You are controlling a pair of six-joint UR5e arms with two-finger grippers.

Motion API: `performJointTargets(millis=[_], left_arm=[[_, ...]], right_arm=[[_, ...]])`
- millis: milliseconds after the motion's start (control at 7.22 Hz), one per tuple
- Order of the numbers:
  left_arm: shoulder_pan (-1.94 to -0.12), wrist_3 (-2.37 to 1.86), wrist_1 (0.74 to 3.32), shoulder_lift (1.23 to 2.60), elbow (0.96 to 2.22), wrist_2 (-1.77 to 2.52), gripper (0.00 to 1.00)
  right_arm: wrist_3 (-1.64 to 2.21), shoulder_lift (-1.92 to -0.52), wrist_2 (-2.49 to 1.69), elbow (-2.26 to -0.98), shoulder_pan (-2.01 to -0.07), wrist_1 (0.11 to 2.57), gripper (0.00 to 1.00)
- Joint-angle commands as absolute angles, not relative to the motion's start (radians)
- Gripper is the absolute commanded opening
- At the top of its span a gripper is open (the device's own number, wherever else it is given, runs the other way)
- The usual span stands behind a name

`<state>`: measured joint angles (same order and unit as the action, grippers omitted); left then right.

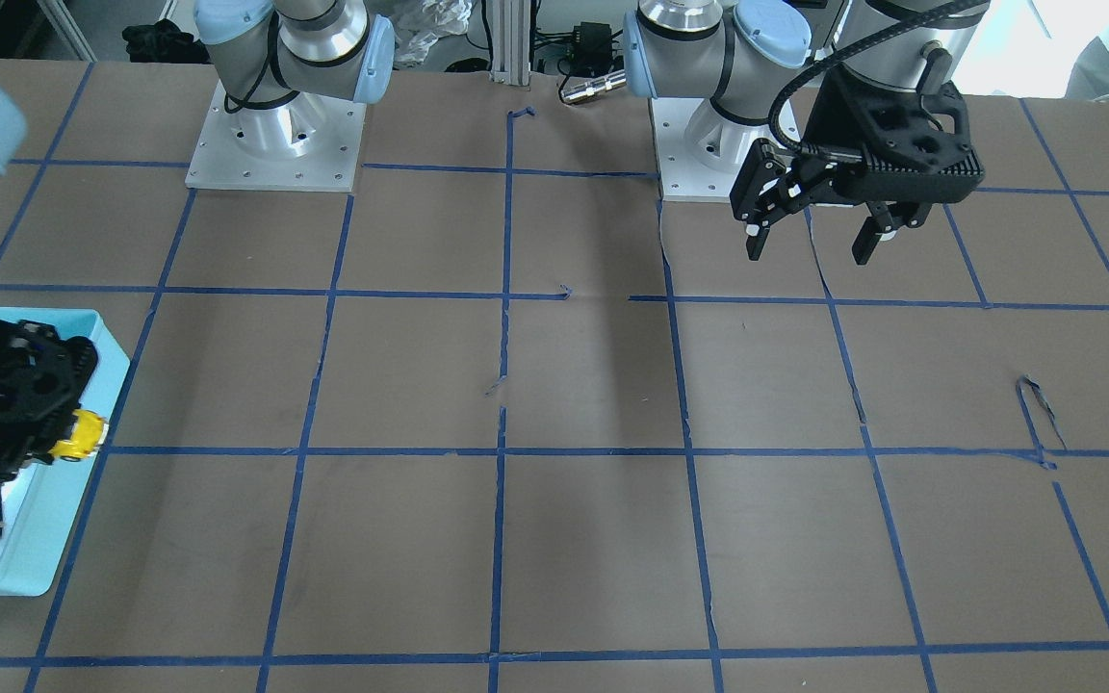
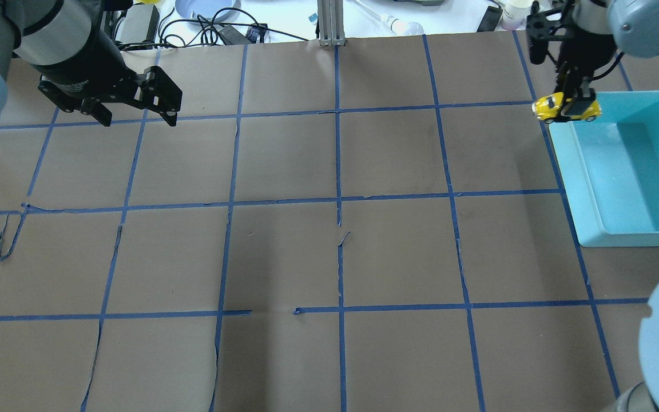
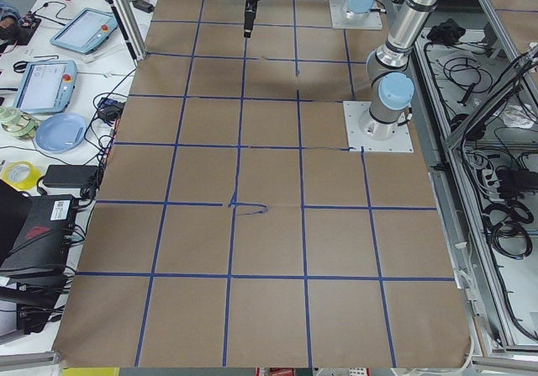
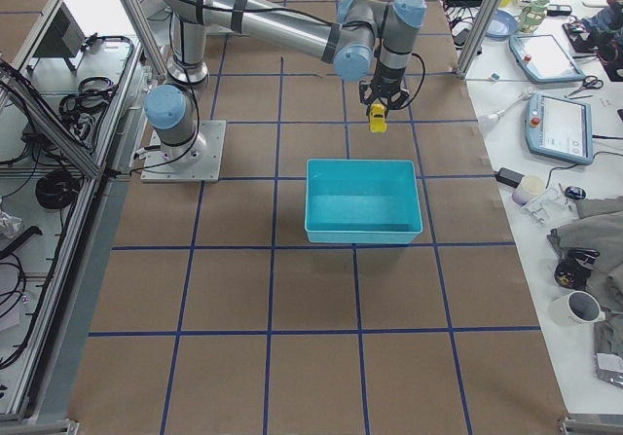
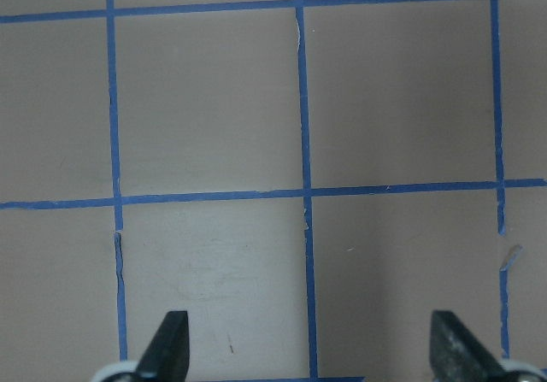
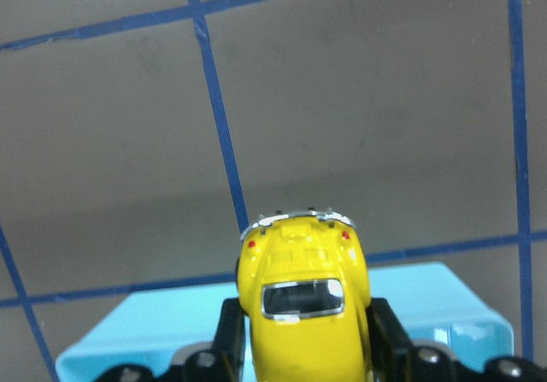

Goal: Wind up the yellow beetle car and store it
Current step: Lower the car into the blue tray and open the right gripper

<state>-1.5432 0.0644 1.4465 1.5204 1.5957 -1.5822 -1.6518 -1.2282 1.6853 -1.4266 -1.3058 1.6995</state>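
Brown paper (image 1: 593, 539) with blue tape lines (image 1: 497, 539) lies flat under everything in the front view. At one side, the right gripper (image 1: 68, 443) squeezes the yellow beetle car (image 1: 83, 435), lifted above a wall of the blue bin (image 1: 73, 510) under it. Far off, the left gripper (image 1: 811, 252) hangs high, spread wide, holding nothing.

From overhead, cables (image 2: 192, 26) and a blue plate (image 2: 203, 8) lie past the paper.

On the right wrist view, both fingers (image 6: 385, 335) pinch the car's sides, its back end poking out ahead.
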Motion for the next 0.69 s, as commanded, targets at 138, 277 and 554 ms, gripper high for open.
performJointTargets(millis=[138, 277, 554], left_arm=[[-1.543, 0.063, 1.447, 1.52, 1.597, -1.583, 1.0], [-1.543, 0.063, 1.447, 1.52, 1.597, -1.583, 1.0], [-1.543, 0.067, 1.447, 1.52, 1.597, -1.586, 1.0]], right_arm=[[-1.822, -1.215, 1.695, -1.483, -1.09, 1.69, 0.0], [-1.825, -1.188, 1.694, -1.533, -1.06, 1.771, 0.0], [-1.838, -1.126, 1.755, -1.658, -1.058, 2.01, 0.0]])
